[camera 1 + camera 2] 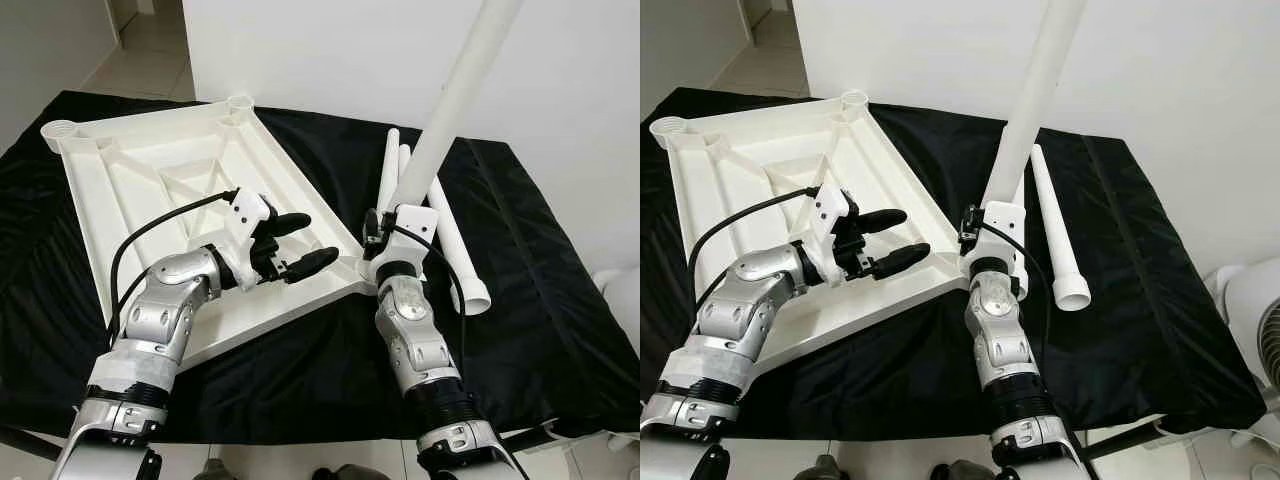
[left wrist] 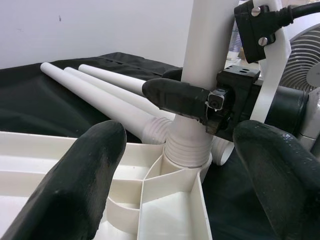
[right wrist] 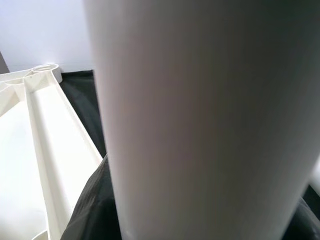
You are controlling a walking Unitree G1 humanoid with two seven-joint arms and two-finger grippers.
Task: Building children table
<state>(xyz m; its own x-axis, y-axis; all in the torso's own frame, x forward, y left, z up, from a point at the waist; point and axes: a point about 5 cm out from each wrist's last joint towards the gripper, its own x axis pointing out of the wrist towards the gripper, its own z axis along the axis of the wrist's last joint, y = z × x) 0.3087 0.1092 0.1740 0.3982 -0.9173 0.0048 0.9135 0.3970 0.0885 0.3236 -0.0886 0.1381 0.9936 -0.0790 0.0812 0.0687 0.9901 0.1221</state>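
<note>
A white plastic tabletop (image 1: pixel 150 170) lies upside down on the black cloth, ribs facing up. My right gripper (image 1: pixel 392 222) is shut on a white table leg (image 1: pixel 450 100) that stands upright and leans slightly. The leg's threaded end (image 2: pixel 186 150) sits in the tabletop's near right corner socket. My left gripper (image 1: pixel 318 240) hovers open just above the tabletop, a short way left of that corner, with nothing between its fingers (image 2: pixel 85 180). Three more white legs (image 1: pixel 455 245) lie on the cloth behind and to the right of the corner.
The black cloth (image 1: pixel 540 300) covers a table whose front edge is close to my body. Two corner sockets (image 1: pixel 62 128) at the tabletop's far side stand unfilled. A white wall rises behind, and a white fan (image 1: pixel 1260 330) stands off the table's right end.
</note>
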